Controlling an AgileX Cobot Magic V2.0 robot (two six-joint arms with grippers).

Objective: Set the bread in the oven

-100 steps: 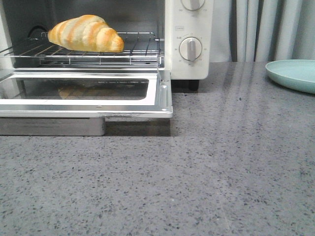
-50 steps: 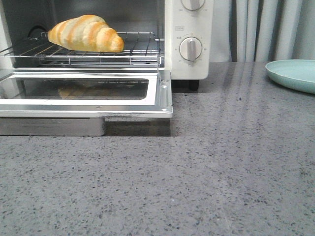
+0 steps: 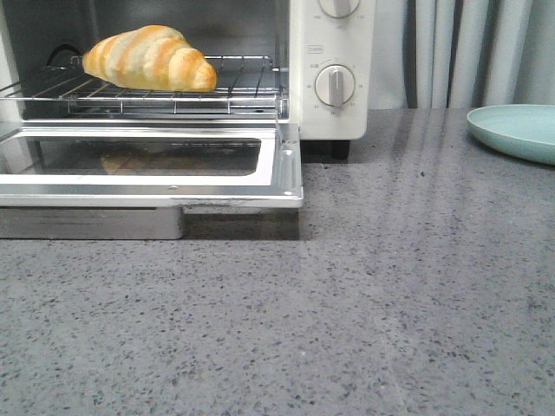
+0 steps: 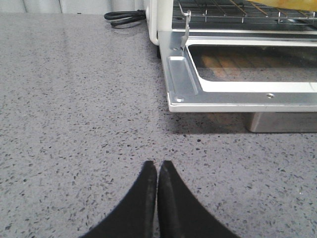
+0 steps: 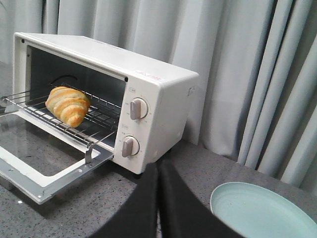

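Almost nothing has changed over the last second. In the front view the bread [image 3: 150, 57] lies on the wire rack [image 3: 234, 87] inside the oven [image 3: 334, 113], at the far left of the desk [image 3: 364, 295], just where it lay a second ago; the whole picture has only shifted by a hair, which looks like a tiny camera shake and not a move of any object. The oven door [image 3: 290, 173] is still folded down flat toward the near side, and the bread shows faintly mirrored in its glass.

Both arms are out of the front view. The left claw [image 4: 157, 171] hangs low over bare desk, near and to the left of the door's corner, its two black fingers pressed together with nothing between them. The right claw [image 5: 157, 171] is likewise closed and empty, held well back on the right, with the oven's dials [image 5: 137, 108] ahead of it and the pale green plate [image 5: 262, 210] on the desk just beside it. The plate holds nothing.

My reading is that the placing is done: the bread rests fully on the rack, free of either claw, and both arms have drawn clear. If the task also means shutting the oven, the door is the one thing left; otherwise it looks finished, and the stillness fits a settled end pose.
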